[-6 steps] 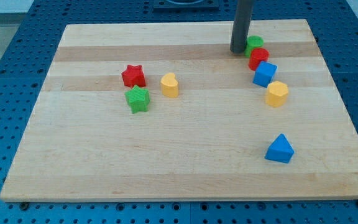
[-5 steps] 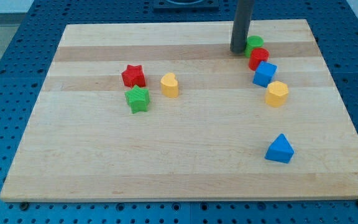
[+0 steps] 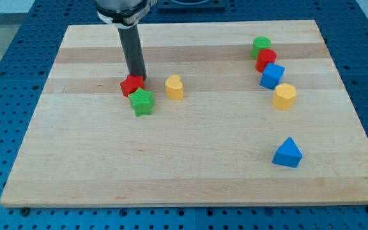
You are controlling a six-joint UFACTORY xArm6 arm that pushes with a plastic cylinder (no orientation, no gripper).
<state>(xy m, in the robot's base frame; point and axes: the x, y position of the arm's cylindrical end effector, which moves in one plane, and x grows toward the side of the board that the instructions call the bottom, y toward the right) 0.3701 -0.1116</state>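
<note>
My tip [image 3: 136,76] stands at the view's upper left of centre, touching the top edge of the red star block [image 3: 131,85]. Just below that block sits the green star block [image 3: 142,101], close against it. A yellow rounded block [image 3: 174,87] lies a short way to the right of my tip, apart from the rod. At the view's right, a green cylinder [image 3: 260,46], a red cylinder [image 3: 266,60], a blue cube [image 3: 272,75] and a yellow hexagonal block [image 3: 285,96] form a slanted line.
A blue triangular block [image 3: 287,153] lies alone at the lower right. The wooden board [image 3: 75,166] rests on a blue perforated table [image 3: 5,76].
My rod has moved from beside the green cylinder at the right across to the red star at the left. The red star has shifted slightly down and left.
</note>
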